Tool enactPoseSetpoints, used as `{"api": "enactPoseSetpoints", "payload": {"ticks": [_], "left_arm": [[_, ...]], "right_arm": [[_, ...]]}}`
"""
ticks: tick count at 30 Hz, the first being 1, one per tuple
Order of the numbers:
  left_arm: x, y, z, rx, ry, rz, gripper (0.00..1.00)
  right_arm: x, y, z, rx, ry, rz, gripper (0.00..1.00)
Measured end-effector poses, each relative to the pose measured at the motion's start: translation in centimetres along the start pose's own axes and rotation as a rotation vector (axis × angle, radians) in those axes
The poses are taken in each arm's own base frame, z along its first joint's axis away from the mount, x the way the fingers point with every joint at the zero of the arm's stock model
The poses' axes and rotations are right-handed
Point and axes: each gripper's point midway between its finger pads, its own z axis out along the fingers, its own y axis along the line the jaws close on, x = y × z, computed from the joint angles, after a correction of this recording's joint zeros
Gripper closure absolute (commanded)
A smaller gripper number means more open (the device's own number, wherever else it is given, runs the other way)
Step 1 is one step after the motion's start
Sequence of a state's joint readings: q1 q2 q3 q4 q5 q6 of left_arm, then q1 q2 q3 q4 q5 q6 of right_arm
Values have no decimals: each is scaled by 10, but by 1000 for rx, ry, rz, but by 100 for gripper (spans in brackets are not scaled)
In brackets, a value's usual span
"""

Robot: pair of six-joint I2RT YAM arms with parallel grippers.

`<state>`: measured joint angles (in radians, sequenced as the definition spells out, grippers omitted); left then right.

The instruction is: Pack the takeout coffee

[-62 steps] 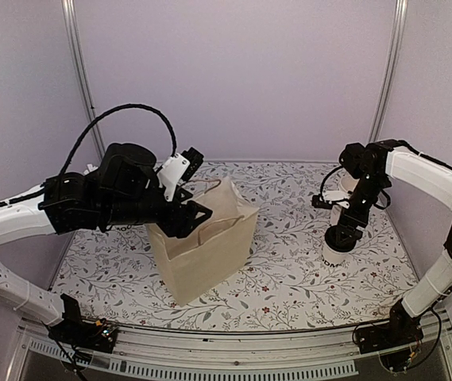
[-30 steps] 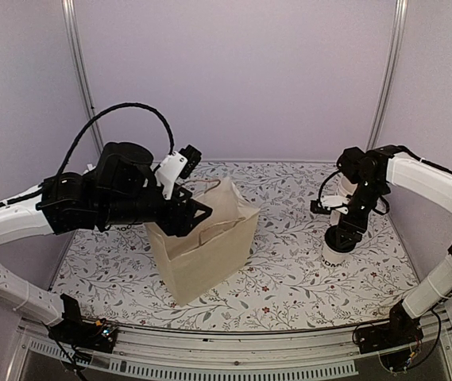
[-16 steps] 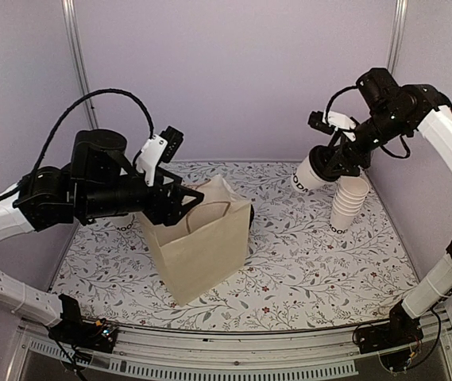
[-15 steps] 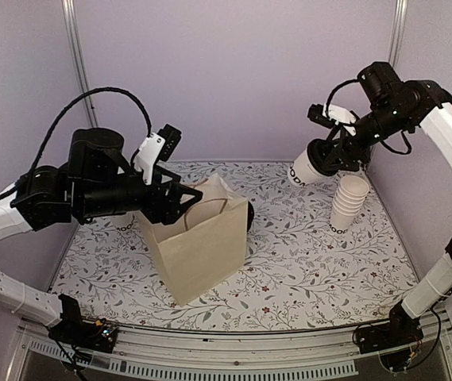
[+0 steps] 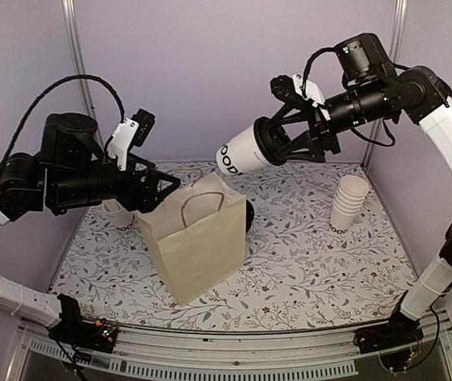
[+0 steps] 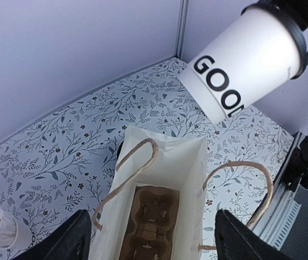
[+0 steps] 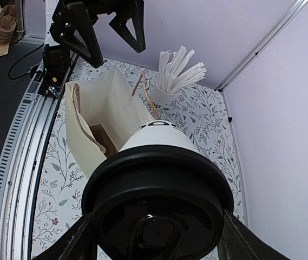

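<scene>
The black left gripper (image 5: pixel 162 181) hangs wide open and empty beside an open tan paper bag (image 5: pixel 198 246). Above and to its right, the white paper coffee cup with black lid (image 5: pixel 241 149) lies tilted, clamped at the lid by the right gripper (image 5: pixel 272 143). Snagging a handle (image 5: pixel 202 194) could topple the unheld bag.

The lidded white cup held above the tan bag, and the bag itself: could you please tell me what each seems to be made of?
The white cup with dark lettering looks like matte paper: flat, dull wall, printed letters. Its black lid is probably moulded plastic: slight sheen, raised rim. The tan handled bag looks like uncoated kraft paper: crisp folds, no gloss.
</scene>
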<state>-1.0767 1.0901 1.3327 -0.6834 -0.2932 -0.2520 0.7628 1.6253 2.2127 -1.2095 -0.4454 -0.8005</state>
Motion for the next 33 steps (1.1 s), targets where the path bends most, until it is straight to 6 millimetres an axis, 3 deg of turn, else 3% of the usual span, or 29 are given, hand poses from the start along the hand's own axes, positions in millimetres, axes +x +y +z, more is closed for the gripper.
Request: {"api": "enactPoseSetpoints", "payload": {"ticks": [5,8,15,18,25,29,33], "left_arm": [[-2,19,-32,-48,-3,-31,12],[7,28,-38,-74,16,-36,12],[46,47,-15,-130,116,-34,16],[52,55,-4,-147,145,-38,16],[45,71,16,-115,139,-61,18],[41,57,24,-18,133,-38,16],[22,47,18,47,54,-17,14]], "right_arm": [[-4,11,21,-53,-1,-17,48],[-1,16,36,-83,17,-19,49],[9,24,61,-117,72,-21,50],[13,28,71,-126,97,-24,50],[18,51,93,-175,166,-50,50],[20,65,94,-204,197,-64,50],[25,77,92,-230,239,-76,50]]}}
